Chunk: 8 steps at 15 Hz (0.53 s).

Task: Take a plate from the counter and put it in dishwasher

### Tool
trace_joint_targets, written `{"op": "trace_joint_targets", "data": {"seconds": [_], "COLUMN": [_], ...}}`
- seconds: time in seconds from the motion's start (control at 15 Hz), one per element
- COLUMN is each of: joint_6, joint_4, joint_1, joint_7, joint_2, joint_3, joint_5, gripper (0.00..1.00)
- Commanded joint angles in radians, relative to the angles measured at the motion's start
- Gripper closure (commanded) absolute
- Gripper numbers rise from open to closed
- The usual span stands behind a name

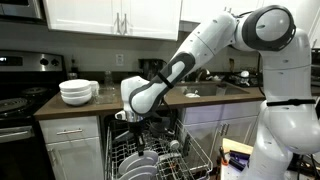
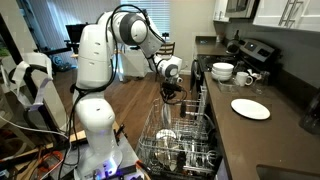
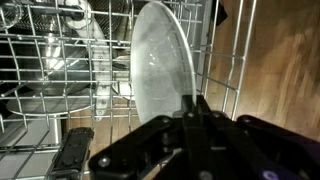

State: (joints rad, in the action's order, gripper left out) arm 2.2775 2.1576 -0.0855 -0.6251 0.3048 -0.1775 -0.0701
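Observation:
In the wrist view a white plate (image 3: 158, 62) stands on edge between the grey wires of the dishwasher (image 3: 40, 70) rack. My gripper (image 3: 194, 104) is shut on the plate's lower right rim, its black fingers pressed together there. In both exterior views the gripper (image 1: 130, 118) (image 2: 172, 92) hangs just above the pulled-out dishwasher rack (image 1: 195, 150) (image 2: 185, 140), below the edge of the dark counter (image 1: 205, 98) (image 2: 275, 135). Another white plate (image 2: 250, 108) lies flat on the counter.
A stack of white bowls (image 1: 77, 92) (image 2: 222, 71) sits on the counter beside the black stove (image 1: 18, 100) (image 2: 256, 50), with a mug (image 2: 245, 78) close by. Other dishes stand in the rack (image 1: 138, 165). The robot's white base (image 2: 95, 130) is next to the open dishwasher door.

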Motion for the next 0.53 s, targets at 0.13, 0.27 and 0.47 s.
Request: {"op": "trace_joint_targets", "data": {"seconds": [0.13,0.27,0.47], "joint_6": [0.022,0.034,0.060], "joint_4": [-0.020,-0.020,-0.022], "joint_1": [0.024,0.023,0.022], "joint_7": [-0.035,-0.031,-0.025], "joint_2": [0.030,0.034,0.049], "joint_3": [-0.011,-0.011,-0.009], "joint_5": [0.003,0.007,0.017], "gripper": [0.95,0.95,0.95]}}
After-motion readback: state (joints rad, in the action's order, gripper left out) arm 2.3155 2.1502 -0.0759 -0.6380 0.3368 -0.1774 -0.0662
